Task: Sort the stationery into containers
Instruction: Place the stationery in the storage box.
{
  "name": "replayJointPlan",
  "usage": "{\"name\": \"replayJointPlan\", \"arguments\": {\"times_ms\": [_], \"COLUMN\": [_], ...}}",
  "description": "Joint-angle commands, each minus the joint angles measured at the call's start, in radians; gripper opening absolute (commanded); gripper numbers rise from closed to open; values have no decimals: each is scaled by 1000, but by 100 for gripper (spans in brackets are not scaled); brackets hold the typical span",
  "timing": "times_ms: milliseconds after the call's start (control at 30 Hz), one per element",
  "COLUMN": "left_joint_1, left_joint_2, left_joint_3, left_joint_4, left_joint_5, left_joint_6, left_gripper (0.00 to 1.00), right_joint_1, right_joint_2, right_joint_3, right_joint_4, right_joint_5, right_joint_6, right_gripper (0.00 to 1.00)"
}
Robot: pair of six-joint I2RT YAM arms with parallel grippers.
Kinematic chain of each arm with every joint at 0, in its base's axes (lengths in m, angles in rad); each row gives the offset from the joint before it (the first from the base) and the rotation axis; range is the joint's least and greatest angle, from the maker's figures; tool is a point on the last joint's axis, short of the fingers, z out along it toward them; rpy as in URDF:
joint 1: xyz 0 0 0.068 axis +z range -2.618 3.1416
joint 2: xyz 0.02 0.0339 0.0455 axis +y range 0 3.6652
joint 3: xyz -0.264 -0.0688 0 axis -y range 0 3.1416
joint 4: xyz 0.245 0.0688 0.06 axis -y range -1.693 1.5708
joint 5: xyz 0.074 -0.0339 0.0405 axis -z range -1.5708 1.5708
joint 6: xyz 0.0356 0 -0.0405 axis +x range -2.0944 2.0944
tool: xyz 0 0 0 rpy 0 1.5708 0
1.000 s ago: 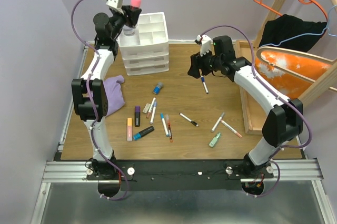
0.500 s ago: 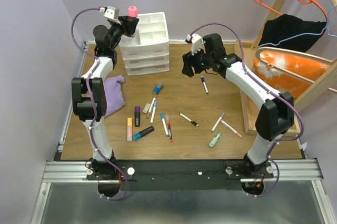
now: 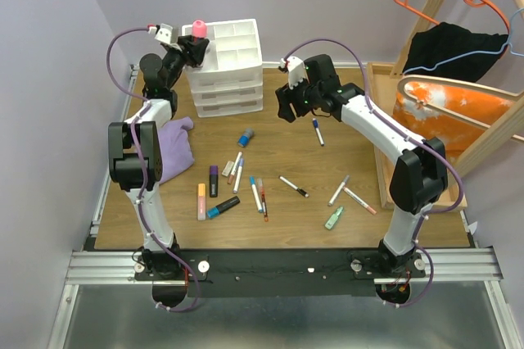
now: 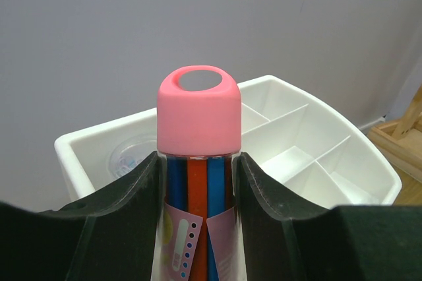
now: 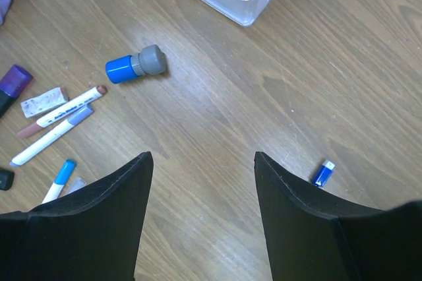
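Note:
My left gripper (image 3: 191, 43) is shut on a clear tube of pens with a pink cap (image 3: 198, 29), held upright over the near-left corner of the white desk organiser (image 3: 232, 80). In the left wrist view the tube (image 4: 196, 162) sits between my fingers, with the organiser's open compartments (image 4: 310, 156) behind it. My right gripper (image 3: 286, 105) is open and empty above bare wood (image 5: 201, 156), right of the drawers. Several pens and highlighters lie loose mid-table: a stubby blue marker (image 3: 246, 137) (image 5: 135, 65), a purple highlighter (image 3: 213, 179), a green one (image 3: 333, 218) and a blue-capped pen (image 3: 317, 131).
A purple cloth (image 3: 168, 151) lies by the left arm. A wooden tray-frame (image 3: 381, 148) runs along the right edge, with an orange hanger (image 3: 426, 1), black cloth and an orange-and-white cloth behind it. A small clear round box (image 4: 128, 156) sits in the organiser's left compartment.
My left gripper has come down and slightly left with the pink-capped tube, closer to the organiser's top. My right gripper has moved left toward the drawers, still open.

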Motion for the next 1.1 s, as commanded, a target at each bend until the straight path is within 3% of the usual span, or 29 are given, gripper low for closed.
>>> {"name": "replayJointPlan", "arguments": {"times_ms": [0, 400, 667, 767, 900, 1000, 1067], "left_joint_1": [1, 1, 1, -2, -2, -1, 1], "left_joint_2": [-58, -112, -61, -21, -4, -15, -24], "left_joint_3": [-38, -115, -27, 38, 83, 81, 70], "left_joint_4": [65, 93, 95, 96, 93, 95, 98], "left_joint_5": [11, 3, -9, -9, -3, 14, 26], "left_joint_6": [9, 40, 66, 63, 51, 23, 5], "left_gripper": [29, 42, 45, 41, 26, 15, 12], "right_joint_1": [12, 26, 29, 29, 31, 31, 31], "right_joint_2": [-11, -48, -40, -33, -14, 53, 123], "right_joint_3": [-3, -51, -52, -52, -26, 143, 409], "right_joint_4": [-15, 2, 16, 19, 34, 53, 45], "right_joint_5": [43, 56, 56, 59, 66, 66, 14], "right_joint_6": [-25, -31, -30, -30, -5, 60, 108], "right_gripper": [71, 71, 72, 72, 72, 75, 77]}}
